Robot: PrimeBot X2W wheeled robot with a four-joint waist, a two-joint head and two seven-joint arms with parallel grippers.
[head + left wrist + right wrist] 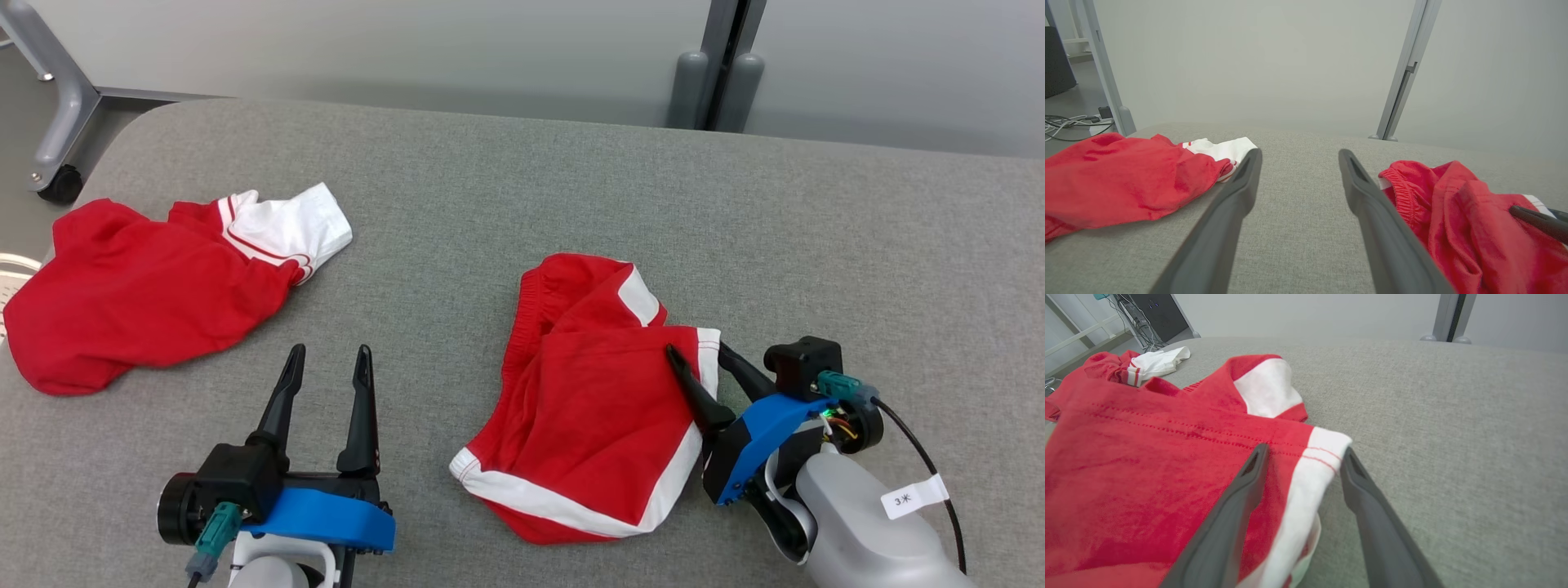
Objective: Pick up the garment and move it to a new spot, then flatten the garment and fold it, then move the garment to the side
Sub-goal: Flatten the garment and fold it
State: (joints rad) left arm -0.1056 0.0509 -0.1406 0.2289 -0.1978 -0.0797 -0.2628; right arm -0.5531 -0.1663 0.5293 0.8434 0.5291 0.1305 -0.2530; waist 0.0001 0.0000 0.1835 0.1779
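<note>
Grey cloth covers the table [522, 180], which is wide with a round corner at the far left. Behind it is a pale wall [367, 41] with a grey post [718, 73] standing up against it. A grey metal leg [57, 131] with a black wheel [61, 184] stands on the floor past the left corner. Some cables [1069, 122] lie on the floor over there too.

A red shirt [139, 294] with a white sleeve lies in a crumpled heap at the left side of the table, well apart from the claws. A bit of white rim [12, 265] peeks out at the table's left edge, just beside the shirt. I cannot tell what it is or what is in it.

The red shorts [596, 408] with white trim lie bunched up near the middle of the table, a little to the right.

The left claw [329, 353] is wide apart over bare table, between the shirt and the shorts, touching neither.

The right claw [695, 349] is at the right edge of the shorts. Its fingers [1241, 498] are apart. One finger lies over the red cloth and the other is over the table just beside it, with the white corner [1314, 465] of the shorts between them. It is not pinched shut on the cloth.
</note>
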